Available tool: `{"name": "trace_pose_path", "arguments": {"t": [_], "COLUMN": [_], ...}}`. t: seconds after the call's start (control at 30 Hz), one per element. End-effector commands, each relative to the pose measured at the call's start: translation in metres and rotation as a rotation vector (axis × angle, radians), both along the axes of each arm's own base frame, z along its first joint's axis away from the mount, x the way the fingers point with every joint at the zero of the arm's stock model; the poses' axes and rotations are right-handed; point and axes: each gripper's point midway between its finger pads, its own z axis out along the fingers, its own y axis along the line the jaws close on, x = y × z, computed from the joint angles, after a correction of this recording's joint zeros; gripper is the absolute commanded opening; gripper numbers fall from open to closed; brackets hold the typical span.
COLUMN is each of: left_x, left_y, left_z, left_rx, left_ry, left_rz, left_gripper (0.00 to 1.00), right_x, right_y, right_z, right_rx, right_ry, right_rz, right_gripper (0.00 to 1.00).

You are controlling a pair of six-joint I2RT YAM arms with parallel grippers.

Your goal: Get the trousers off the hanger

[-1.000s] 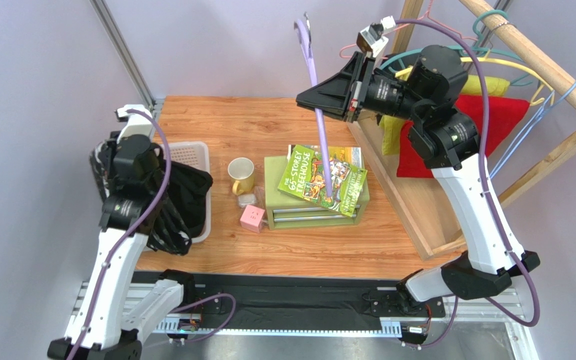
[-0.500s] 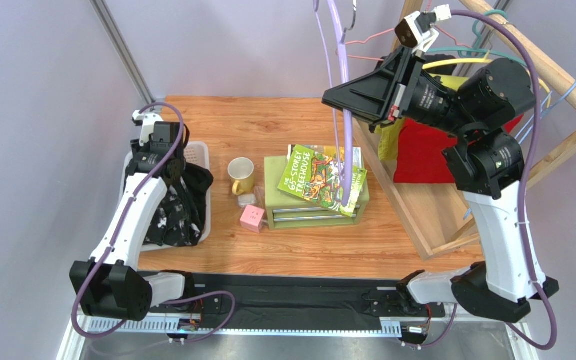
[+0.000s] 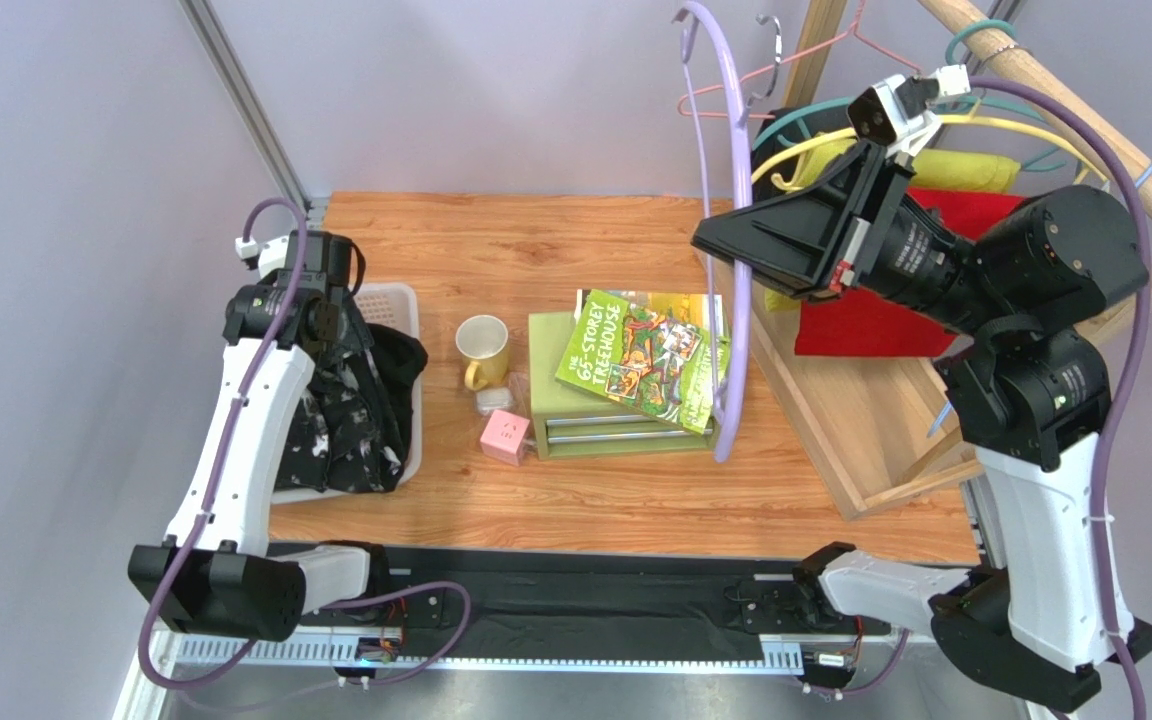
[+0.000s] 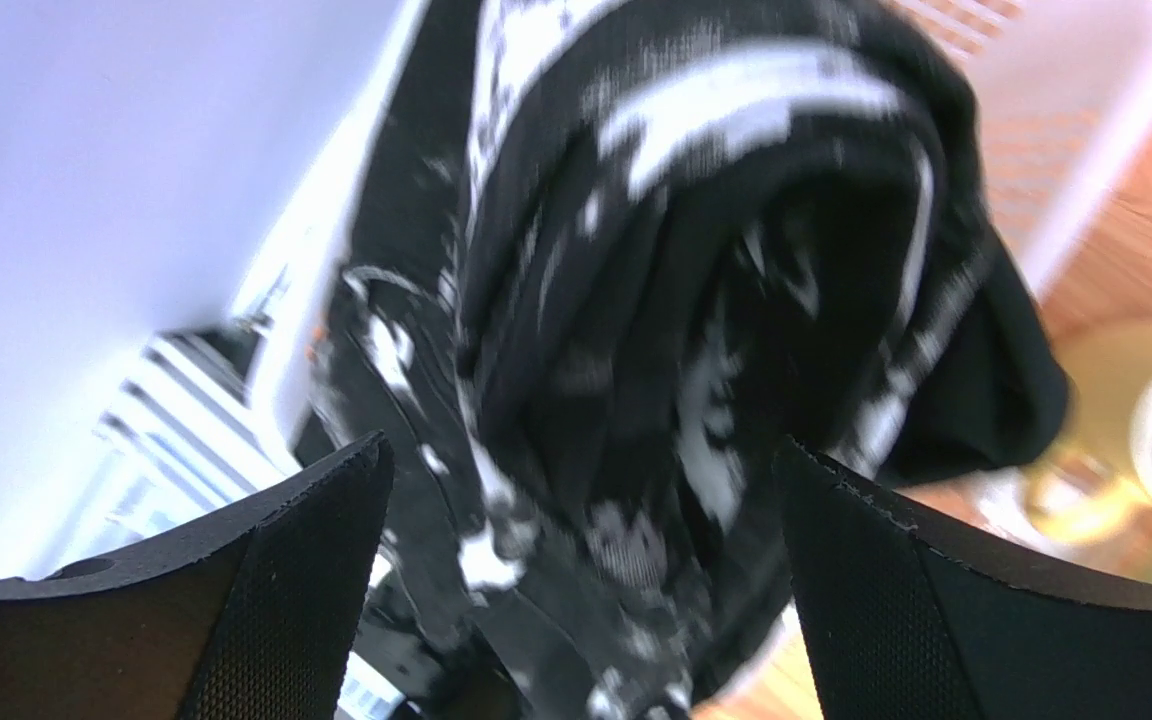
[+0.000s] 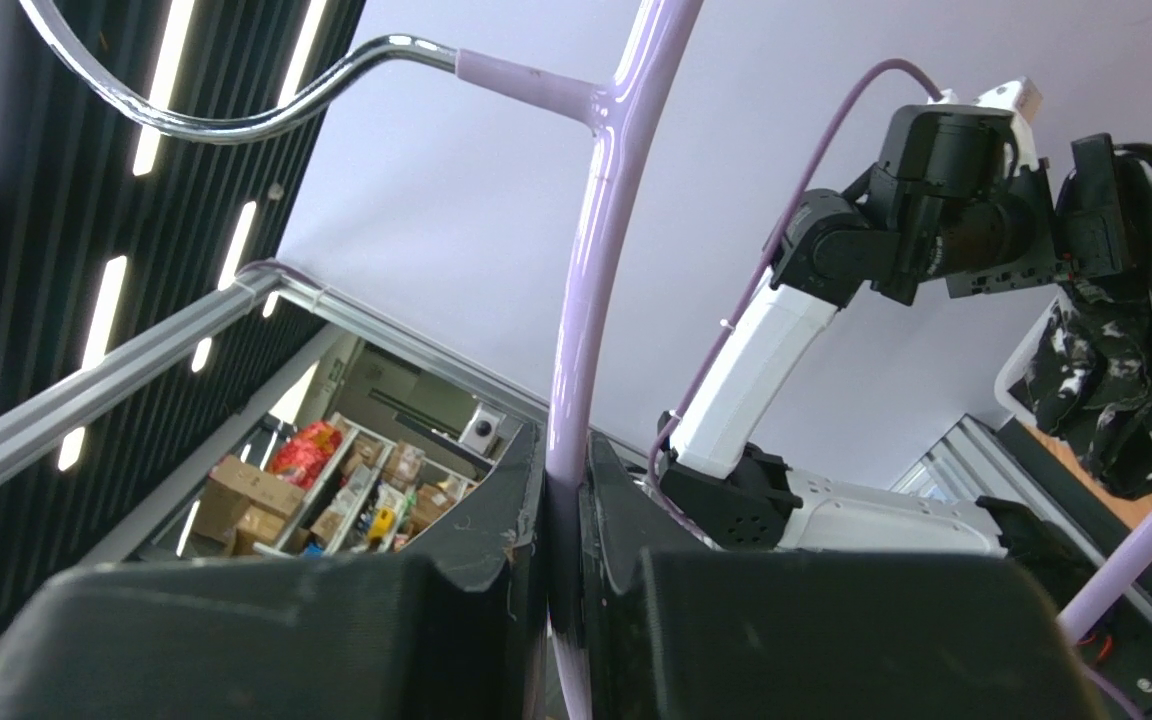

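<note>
Black trousers with white speckles [image 3: 345, 408] lie heaped in the white basket [image 3: 396, 308] at the left. My left gripper [image 3: 330, 294] hovers just above them, open and holding nothing. In the left wrist view the same trousers [image 4: 687, 300] fill the space below the spread gripper [image 4: 582, 446]. My right gripper [image 3: 720, 240] is shut on a bare lilac hanger [image 3: 743, 353], held upright beside the rack. In the right wrist view that gripper [image 5: 567, 473] pinches the hanger [image 5: 597, 270] on its rod. Red trousers [image 3: 898, 323] and yellow-green trousers [image 3: 973, 168] hang on the rack.
A wooden rack [image 3: 1078, 120] with several coloured hangers stands at the right. A green box [image 3: 597, 428] topped by a book [image 3: 642, 353] sits mid-table. A yellow mug [image 3: 483, 350] and a pink cube [image 3: 504, 435] stand beside the box.
My left gripper has opened and let go of the speckled black trousers, which now rest in the basket. The right arm has swung the lilac hanger to the right, toward the rack.
</note>
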Motion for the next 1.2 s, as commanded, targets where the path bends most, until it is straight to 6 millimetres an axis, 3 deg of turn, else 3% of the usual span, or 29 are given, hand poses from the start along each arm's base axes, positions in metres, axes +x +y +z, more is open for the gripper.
{"name": "trace_pose_path", "arguments": {"t": [0.0,0.13,0.4,0.53,0.57,0.6,0.67,0.73,0.77,0.9,0.97,1.17], "left_x": [-0.019,-0.023,-0.018,-0.022,-0.02,-0.02,-0.016,-0.012,-0.01,-0.002,0.004,0.01], "left_y": [-0.021,-0.047,-0.094,-0.101,-0.104,-0.106,-0.109,-0.114,-0.116,-0.132,-0.139,-0.163], "left_z": [0.019,0.026,0.054,0.067,0.071,0.075,0.083,0.086,0.09,0.091,0.097,0.125], "left_rx": [-0.161,-0.303,-0.372,-0.401,-0.411,-0.416,-0.426,-0.431,-0.435,-0.467,-0.481,-0.528], "left_ry": [-0.076,-0.132,-0.233,-0.279,-0.299,-0.31,-0.337,-0.335,-0.344,-0.328,-0.342,-0.382], "left_rz": [0.018,-0.025,-0.194,-0.217,-0.23,-0.247,-0.269,-0.305,-0.315,-0.389,-0.419,-0.551], "left_gripper": [0.99,0.99,0.99,0.99,0.99,0.99,0.99,1.0,0.99,0.99,0.99,0.99], "right_x": [-0.015,-0.018,-0.03,-0.039,-0.052,-0.05,-0.063,-0.062,-0.07,-0.056,-0.038,0.013], "right_y": [-0.018,-0.031,-0.06,-0.087,-0.1,-0.11,-0.128,-0.144,-0.154,-0.168,-0.158,-0.139], "right_z": [0.013,0.014,0.022,0.016,0.017,0.014,0.002,-0.014,-0.013,-0.038,-0.051,-0.048], "right_rx": [0.076,0.092,0.227,0.305,0.329,0.348,0.344,0.325,0.337,0.277,0.222,0.07], "right_ry": [0.032,0.096,0.272,0.341,0.334,0.349,0.377,0.407,0.397,0.438,0.446,0.323], "right_rz": [-0.047,-0.114,-0.188,-0.277,-0.3,-0.356,-0.422,-0.52,-0.543,-0.674,-0.697,-0.801], "right_gripper": [0.0,0.0,0.0,0.0,0.0,0.0,0.0,0.0,0.0,0.0,0.0,0.0]}}
